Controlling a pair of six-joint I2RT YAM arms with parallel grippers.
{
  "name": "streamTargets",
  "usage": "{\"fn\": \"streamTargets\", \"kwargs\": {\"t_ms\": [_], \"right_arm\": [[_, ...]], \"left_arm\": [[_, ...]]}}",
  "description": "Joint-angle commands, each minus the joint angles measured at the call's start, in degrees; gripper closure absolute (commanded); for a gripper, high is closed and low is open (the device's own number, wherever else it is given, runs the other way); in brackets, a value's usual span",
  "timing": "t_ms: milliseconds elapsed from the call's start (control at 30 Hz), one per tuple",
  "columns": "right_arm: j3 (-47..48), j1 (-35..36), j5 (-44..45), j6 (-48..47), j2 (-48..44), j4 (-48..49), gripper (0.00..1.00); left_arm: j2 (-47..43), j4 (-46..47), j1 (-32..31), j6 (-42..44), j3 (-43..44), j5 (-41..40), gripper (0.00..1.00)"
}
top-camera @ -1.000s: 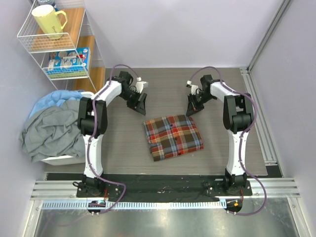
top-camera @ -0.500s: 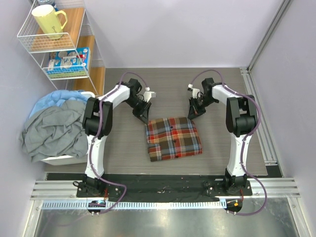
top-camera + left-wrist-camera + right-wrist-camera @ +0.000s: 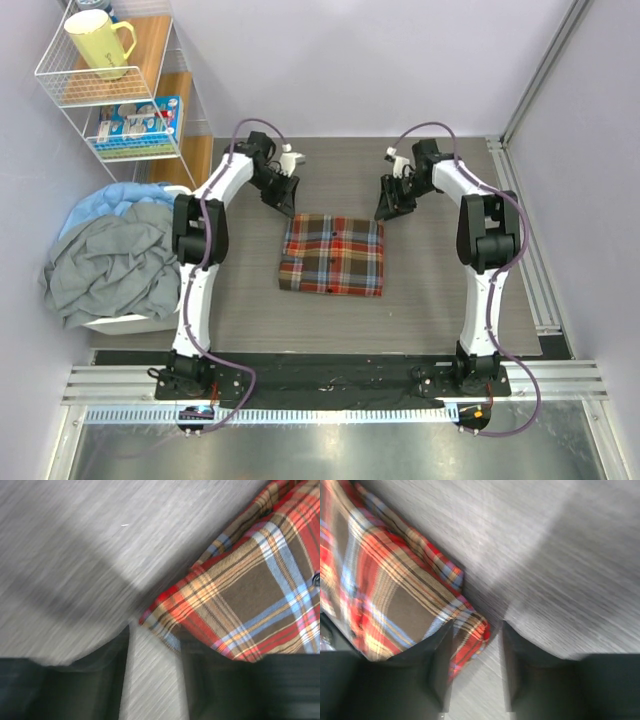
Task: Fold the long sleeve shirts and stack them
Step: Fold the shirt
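Observation:
One long sleeve shirt (image 3: 333, 255), in red, brown and yellow plaid, lies folded into a neat rectangle in the middle of the table. My left gripper (image 3: 283, 198) hovers just off its far left corner. In the left wrist view the shirt (image 3: 250, 580) ends right beyond the open left gripper (image 3: 155, 647), with bare table between the fingers. My right gripper (image 3: 390, 207) is at the far right corner. The right wrist view shows the shirt (image 3: 385, 595) with its corner poking loosely into the open right gripper (image 3: 476, 630), a gap beside it.
A wire shelf (image 3: 60, 95) with a yellow mug (image 3: 98, 42) stands at the back left. A heap of grey and blue cloth (image 3: 105, 265) fills a white bin on the left. An aluminium rail (image 3: 530, 250) runs along the right side.
The shirt slid toward the back left and turned square to the table. Both grippers moved back with it, and the right gripper opened off the corner.

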Motion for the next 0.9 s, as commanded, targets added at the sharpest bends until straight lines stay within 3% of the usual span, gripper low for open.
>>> {"fn": "streamTargets", "kwargs": {"t_ms": [0, 33, 67, 100, 200, 267, 333, 367, 433, 467, 533, 667, 867], "right_arm": [[4.86, -3.33, -4.52, 4.44, -5.16, 1.78, 0.37], [4.95, -3.94, -6.53, 4.98, -6.73, 1.95, 0.32], [4.43, -5.08, -7.51, 5.16, -8.32, 2.04, 0.27], [3.55, -5.35, -8.65, 5.16, -12.25, 2.3, 0.15], [-3.2, -4.48, -14.88, 6.29, -20.42, 3.88, 0.02], [-10.67, -2.82, -18.83, 10.77, -24.05, 7.3, 0.0], [-17.94, 1.48, -20.7, 13.93, -28.34, 11.95, 0.0], [-20.25, 3.33, -21.14, 16.73, -29.5, 13.97, 0.0], [-26.65, 7.81, -22.45, 19.21, -31.52, 20.48, 0.0], [-28.35, 8.96, -22.89, 22.18, -31.71, 22.59, 0.0], [-32.21, 11.85, -23.86, 24.22, -31.71, 27.43, 0.0], [-37.49, 15.03, -25.09, 27.39, -28.91, 32.88, 0.0], [-40.67, 15.21, -27.91, 29.86, -22.4, 35.53, 0.0]], "left_arm": [[-13.28, 5.6, 0.42, -1.84, -6.68, -0.75, 0.42], [-16.63, 7.47, 0.5, -2.37, -9.08, -0.76, 0.32], [-23.97, 9.4, 0.42, -2.55, -12.32, -1.1, 0.01], [-27.78, 12.99, -0.02, -2.29, -18.18, -1.63, 0.0], [-41.65, 21.42, -1.86, -3.69, -32.41, -2.08, 0.0], [-46.87, 25.13, -2.13, -6.23, -37.9, 2.12, 0.0], [-50.75, 32.95, -2.13, -22.79, -44.84, 2.85, 0.0], [-50.94, 34.54, -2.04, -27.21, -45.74, 5.37, 0.0], [-48.4, 32.54, -3.26, -28.28, -45.58, 17.83, 0.0], [-47.34, 28.1, -4.67, -28.74, -45.14, 16.4, 0.0], [-47.16, 28.57, -8.36, -31.18, -47.67, 16.63, 0.0], [-47.25, 45.67, -8.9, -44.72, -61.72, 22.33, 0.0], [-39.36, 53.53, -8.9, -50.98, -67.37, 26.14, 0.0]]}}
